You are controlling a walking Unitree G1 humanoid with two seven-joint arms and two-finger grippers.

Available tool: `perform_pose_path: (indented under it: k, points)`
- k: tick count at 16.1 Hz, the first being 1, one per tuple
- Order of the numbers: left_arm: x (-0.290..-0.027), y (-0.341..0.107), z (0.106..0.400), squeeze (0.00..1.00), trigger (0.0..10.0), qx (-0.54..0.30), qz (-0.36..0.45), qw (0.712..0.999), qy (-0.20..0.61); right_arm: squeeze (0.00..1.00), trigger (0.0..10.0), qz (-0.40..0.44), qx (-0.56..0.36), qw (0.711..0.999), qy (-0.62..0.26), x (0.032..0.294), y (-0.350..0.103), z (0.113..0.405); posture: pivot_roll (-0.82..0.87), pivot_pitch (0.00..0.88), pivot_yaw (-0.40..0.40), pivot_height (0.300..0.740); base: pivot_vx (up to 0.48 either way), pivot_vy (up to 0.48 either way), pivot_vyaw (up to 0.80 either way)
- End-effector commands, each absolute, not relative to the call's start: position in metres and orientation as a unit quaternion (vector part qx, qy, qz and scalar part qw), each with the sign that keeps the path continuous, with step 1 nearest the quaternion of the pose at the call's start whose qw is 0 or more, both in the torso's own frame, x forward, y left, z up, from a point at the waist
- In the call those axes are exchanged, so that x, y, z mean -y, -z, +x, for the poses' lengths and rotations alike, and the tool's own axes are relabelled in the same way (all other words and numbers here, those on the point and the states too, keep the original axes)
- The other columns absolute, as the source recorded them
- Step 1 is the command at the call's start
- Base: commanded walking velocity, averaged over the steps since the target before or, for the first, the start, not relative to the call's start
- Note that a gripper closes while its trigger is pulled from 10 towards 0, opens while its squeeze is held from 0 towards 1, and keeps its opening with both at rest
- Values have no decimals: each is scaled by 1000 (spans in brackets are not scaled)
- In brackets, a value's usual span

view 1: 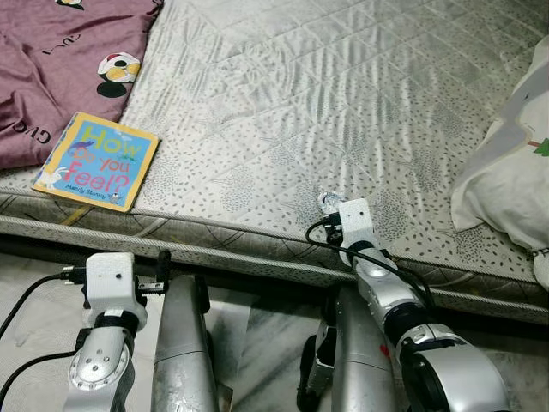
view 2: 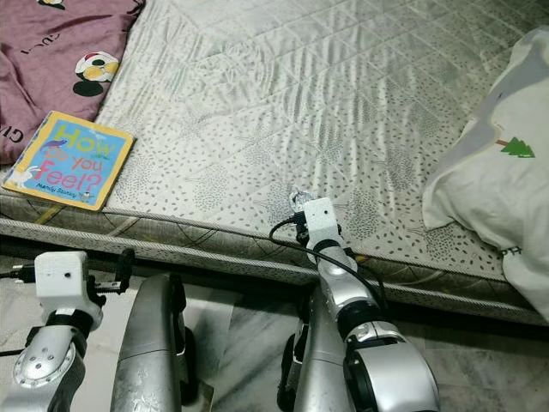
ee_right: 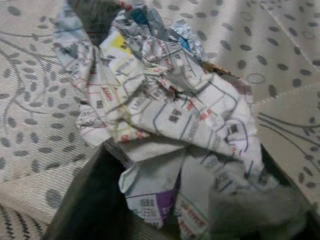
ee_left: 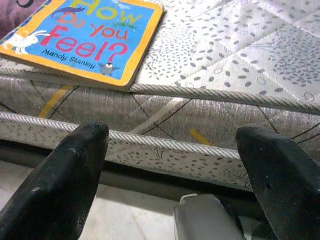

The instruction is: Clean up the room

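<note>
- Fingers of my right gripper (ee_right: 165, 210) clamped on a crumpled wad of printed paper (ee_right: 165, 115), the wad bulging out past the fingertips with the bed's dotted cover right behind it; from my head view the same wad (view 1: 327, 202) shows as a small pale lump just beyond the white wrist block, over the near part of the mattress (view 1: 343, 103).
- Paper lies straight ahead of that gripper along its own line of reach, already inside the grasp; it has no clear long axis, being balled up. I judge the coming move turns on lifting it up and back toward me off the bed.
- Left gripper (ee_left: 175, 165) hangs low in front of the mattress edge, its two black fingers spread wide with nothing between them.
- Board book titled "How Do You Feel?" (view 1: 96, 160) rests flat on the near left corner of the mattress, above and ahead of the left gripper, its long side running away from the bed's edge. My left arm is clearly the nearer one to it, so I judge it the likely next pickup for that side.
- Maroon printed blanket (view 1: 60, 60) covers the far left of the bed, touching the book's upper edge or close to it; a white pillow (view 1: 510, 163) sits at the right edge, well apart from the paper.
</note>
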State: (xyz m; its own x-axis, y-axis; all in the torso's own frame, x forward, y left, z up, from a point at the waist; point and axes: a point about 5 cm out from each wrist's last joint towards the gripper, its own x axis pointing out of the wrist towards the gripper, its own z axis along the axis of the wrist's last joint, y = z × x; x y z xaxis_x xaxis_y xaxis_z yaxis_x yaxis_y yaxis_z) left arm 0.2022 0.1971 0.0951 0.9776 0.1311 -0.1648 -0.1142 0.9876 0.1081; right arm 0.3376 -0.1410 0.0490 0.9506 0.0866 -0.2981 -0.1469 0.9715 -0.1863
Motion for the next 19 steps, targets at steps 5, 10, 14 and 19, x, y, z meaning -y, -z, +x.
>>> perform_pose_path:
  k: [5,10,14,19]
  points:
    - [-197,-86,202,0,10000,-102,48,992,-60,0,0,-81,-157,983,-47,152,-42,332,143,226,-50,564,0,0,0]
    - [-196,-86,204,0,10000,-99,47,992,-59,0,0,-57,-141,987,-51,151,-48,336,141,218,-52,564,0,0,0]
    - [-195,-85,205,0,10000,-97,47,992,-58,0,0,-31,-128,990,-49,155,-53,338,133,214,-52,564,0,0,0]
    - [-194,-85,206,0,10000,-97,47,993,-55,0,118,-14,-108,991,-79,155,-56,336,129,214,-49,564,0,0,0]
